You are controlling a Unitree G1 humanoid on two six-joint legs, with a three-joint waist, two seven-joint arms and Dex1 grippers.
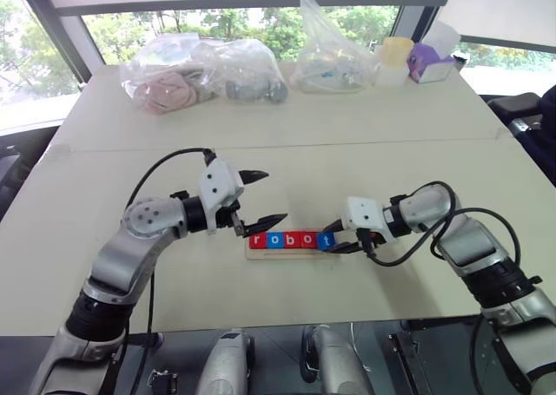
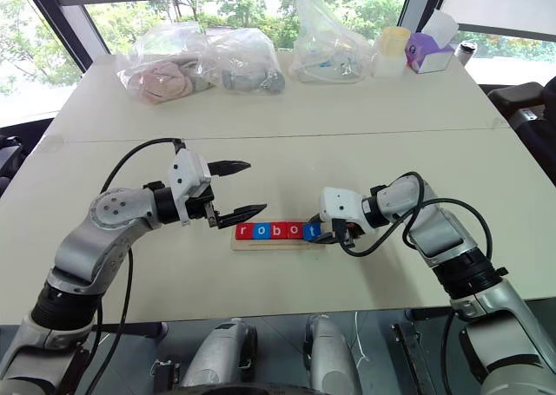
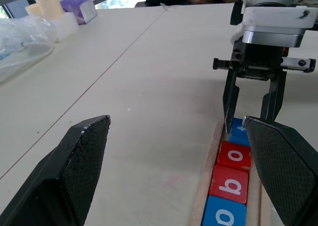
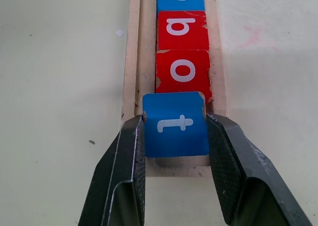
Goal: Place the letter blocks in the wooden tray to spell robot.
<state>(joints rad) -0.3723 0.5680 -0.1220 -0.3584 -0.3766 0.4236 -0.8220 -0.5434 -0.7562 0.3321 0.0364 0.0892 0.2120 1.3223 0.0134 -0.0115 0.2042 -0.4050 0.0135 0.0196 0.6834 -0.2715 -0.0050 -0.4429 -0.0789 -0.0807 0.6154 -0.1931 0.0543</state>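
tray (image 1: 261,253): 5 tiles, 3 red, 2 blue | left gripper (image 1: 263,199) jaws spread | right gripper (image 4: 175,136) jaws pinching blue t tile (image 4: 175,123)

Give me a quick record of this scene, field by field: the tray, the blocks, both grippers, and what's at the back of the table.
tray: wooden tray, near the table's front edge
blocks: letter blocks in a row reading r, o, b, o, t
last block: blue t block, at the tray's right end
right gripper: right gripper, jaws shut on the t block
left gripper: left gripper, jaws open, beside the tray's left end, holding nothing
back of table: plastic bags, purple box
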